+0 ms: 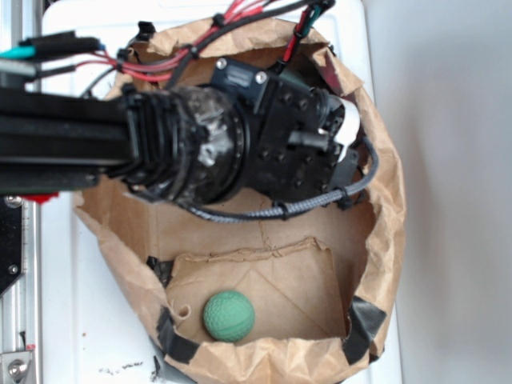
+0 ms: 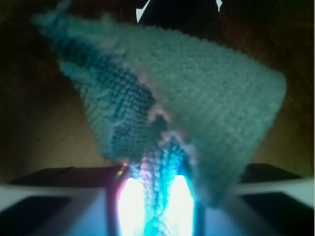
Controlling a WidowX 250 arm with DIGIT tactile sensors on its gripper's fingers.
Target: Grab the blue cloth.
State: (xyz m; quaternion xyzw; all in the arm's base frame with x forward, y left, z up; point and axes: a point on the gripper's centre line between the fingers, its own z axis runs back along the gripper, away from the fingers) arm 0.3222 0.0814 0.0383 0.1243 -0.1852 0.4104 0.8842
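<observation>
The wrist view is filled by the cloth [image 2: 197,93], a teal terry rag with frayed edges, fanning out from the near middle of the frame towards the far left and right. Its lower end is pinched between the two fingers [image 2: 129,204], which show as bright, glaring pads at the near edge, one on each side of a bunched fold, so the gripper [image 2: 153,206] is clenched on the cloth. A darker blue fold runs down the cloth's left half, and pale pinkish fraying edges the seam where it meets the lighter right half. Behind the cloth the background is dark brown and out of focus. In the exterior view the arm [image 1: 72,140] reaches in from the left over a brown paper bag [image 1: 384,240] with a rolled-down rim, which sits on a white bench [image 1: 80,320]. The black wrist and gripper body [image 1: 280,136] hang over the far half of the bag, with red and black cables [image 1: 232,24] trailing to the far edge and a braided cable [image 1: 320,202] looping under the wrist. The cloth itself is hidden in this view by the gripper body. A green ball [image 1: 229,316] lies on the bag's floor in the near part, well apart from the gripper. Black tape [image 1: 364,320] patches the bag's near rim.
</observation>
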